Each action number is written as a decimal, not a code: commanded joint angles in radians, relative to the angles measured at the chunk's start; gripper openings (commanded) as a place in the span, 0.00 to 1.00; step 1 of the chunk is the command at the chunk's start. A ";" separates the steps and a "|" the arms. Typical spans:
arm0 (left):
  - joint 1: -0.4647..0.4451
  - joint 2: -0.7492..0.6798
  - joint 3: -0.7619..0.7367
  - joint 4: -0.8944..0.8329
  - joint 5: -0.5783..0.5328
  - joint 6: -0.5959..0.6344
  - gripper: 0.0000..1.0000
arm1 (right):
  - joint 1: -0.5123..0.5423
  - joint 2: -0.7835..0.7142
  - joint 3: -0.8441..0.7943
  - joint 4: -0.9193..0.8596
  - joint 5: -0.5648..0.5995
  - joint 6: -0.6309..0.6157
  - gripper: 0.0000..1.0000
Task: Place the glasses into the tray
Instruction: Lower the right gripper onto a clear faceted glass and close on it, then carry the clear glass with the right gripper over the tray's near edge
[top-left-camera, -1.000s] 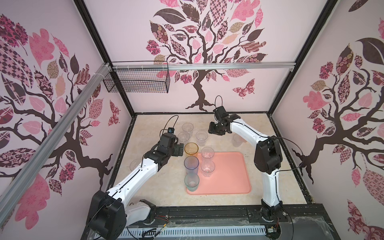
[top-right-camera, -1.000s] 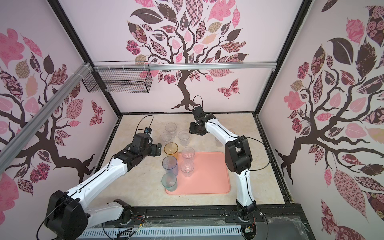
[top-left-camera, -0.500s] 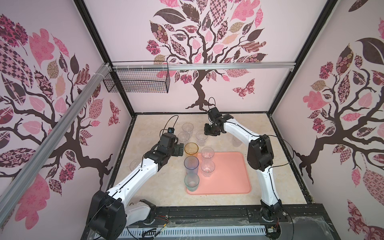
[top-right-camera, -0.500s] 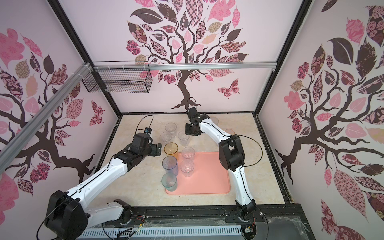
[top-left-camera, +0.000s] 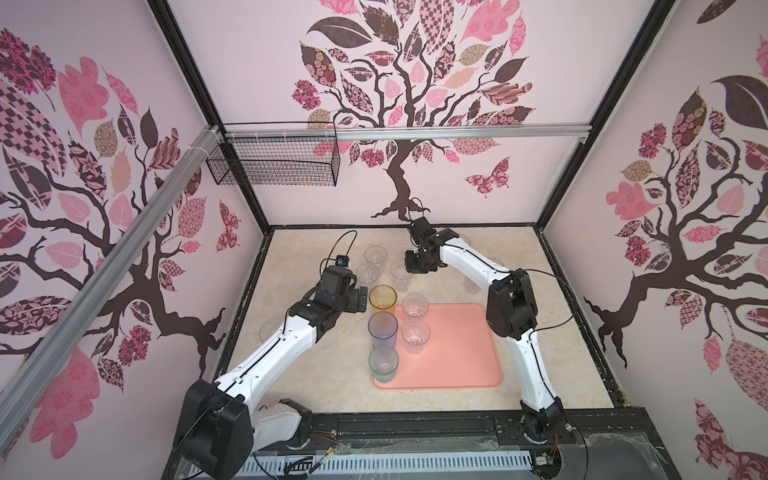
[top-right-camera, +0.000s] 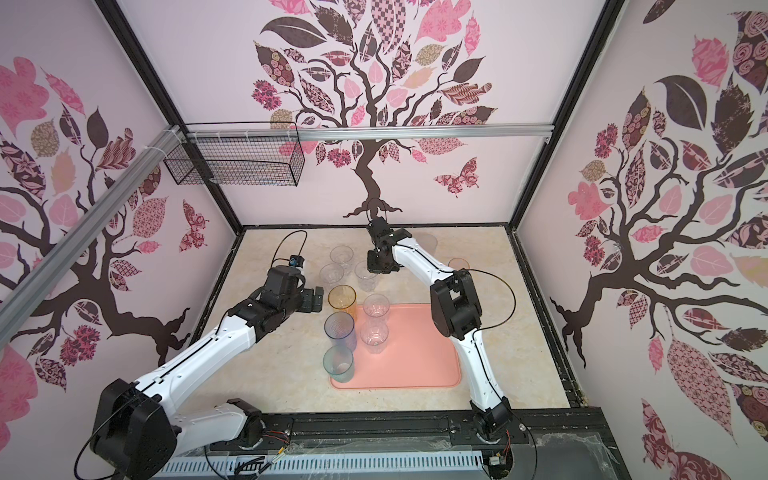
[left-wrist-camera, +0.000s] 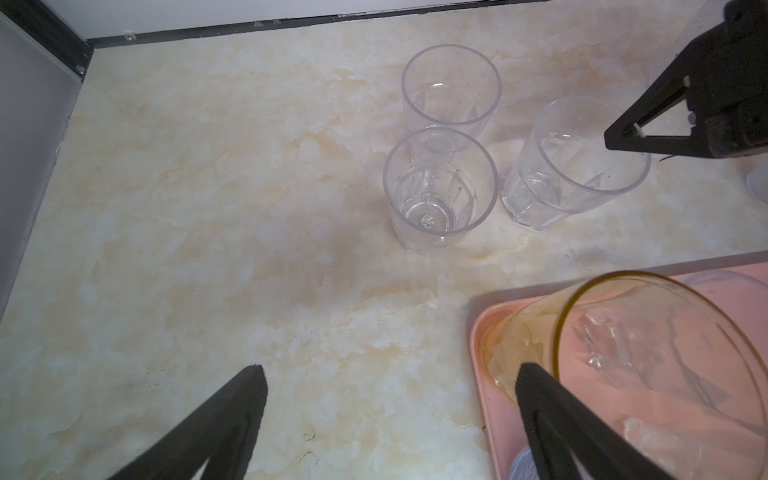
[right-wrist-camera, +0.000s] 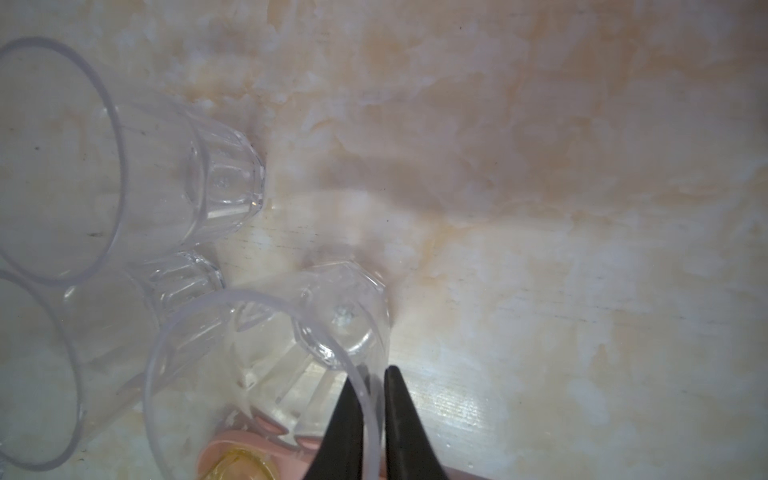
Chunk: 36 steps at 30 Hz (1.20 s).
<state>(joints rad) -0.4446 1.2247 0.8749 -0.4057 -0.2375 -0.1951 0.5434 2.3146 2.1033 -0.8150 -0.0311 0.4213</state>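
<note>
Pinching the rim of a clear glass (right-wrist-camera: 316, 332) with the right claw (right-wrist-camera: 372, 376), on the desk (top-left-camera: 307, 374) just beyond the tray (top-left-camera: 457, 353). Holding the left claw (left-wrist-camera: 388, 370) wide, empty, beside the amber glass (left-wrist-camera: 623, 332) in the tray corner.

We are seeing pink walls (top-left-camera: 257, 83) — a black wire basket (top-left-camera: 272, 166) is hanging left of the painted tree trunk (top-left-camera: 400, 183), marbled beige floor (top-left-camera: 332, 374) lying below it.

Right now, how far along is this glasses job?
Done: five stand on the tray: the amber glass, blue-grey glass, teal glass and two clear glasses. In hand: the right gripper is shut on the rim of a clear tumbler, off the tray. The left gripper is open, empty. Left: that tumbler, its two neighbours and at least a pinkish glass behind the right arm.
</note>
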 joint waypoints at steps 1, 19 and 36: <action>0.007 0.006 0.003 -0.003 0.007 -0.010 0.98 | 0.017 0.036 0.065 -0.078 0.062 -0.031 0.09; 0.014 -0.014 -0.003 -0.001 -0.007 -0.009 0.97 | -0.002 -0.125 0.095 -0.153 0.150 -0.065 0.00; -0.073 -0.148 0.163 -0.187 -0.007 -0.037 0.90 | -0.047 -0.532 -0.364 -0.093 0.169 -0.039 0.00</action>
<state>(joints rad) -0.4793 1.0893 0.9848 -0.5335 -0.2367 -0.2214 0.4980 1.8526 1.7638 -0.8997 0.1284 0.3740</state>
